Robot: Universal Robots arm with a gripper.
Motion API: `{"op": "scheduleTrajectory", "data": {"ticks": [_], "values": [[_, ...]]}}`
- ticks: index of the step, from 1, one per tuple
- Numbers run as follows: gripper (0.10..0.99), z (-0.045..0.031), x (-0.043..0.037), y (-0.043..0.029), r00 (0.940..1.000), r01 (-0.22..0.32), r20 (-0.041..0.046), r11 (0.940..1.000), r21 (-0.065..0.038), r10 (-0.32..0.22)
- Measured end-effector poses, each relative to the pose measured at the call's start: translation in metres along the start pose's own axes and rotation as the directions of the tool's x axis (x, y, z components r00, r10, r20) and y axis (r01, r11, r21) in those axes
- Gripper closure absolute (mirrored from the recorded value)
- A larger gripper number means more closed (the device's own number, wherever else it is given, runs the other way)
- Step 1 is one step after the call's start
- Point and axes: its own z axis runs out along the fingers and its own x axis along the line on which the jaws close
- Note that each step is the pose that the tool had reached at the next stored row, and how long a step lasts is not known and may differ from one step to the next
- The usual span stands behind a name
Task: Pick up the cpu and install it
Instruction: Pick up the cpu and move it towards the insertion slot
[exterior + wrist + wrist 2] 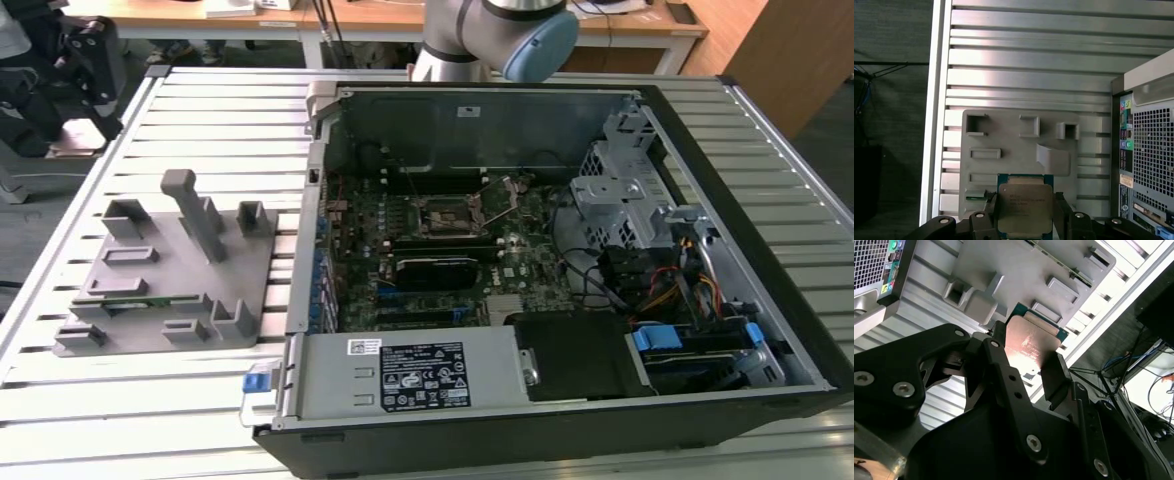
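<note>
Evidently the flat square silver-topped cpu [1025, 205] is clamped between the black gripper's [1026, 220] fingers [1060, 214] above the grey plastic fixture tray [1014, 150]; pick-up is judged done, square alignment over the black socket [443, 215] is required

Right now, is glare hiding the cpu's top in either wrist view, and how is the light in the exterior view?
Second wrist view: pinkish glare washes the metal top of the cpu, and the table slats behind are blown out white. First wrist view: the cpu in the gripper is evenly lit, no glare. Exterior view: the open computer case is evenly lit, without hard shadows.
</note>
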Motion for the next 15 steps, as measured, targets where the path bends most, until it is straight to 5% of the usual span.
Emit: {"op": "scheduleTrajectory", "data": {"ticks": [15], "values": [[0.561,0.0001,-0.0105,-0.0003,1.0000,0.000,0.0000,1.0000,0.000,0.000]]}}
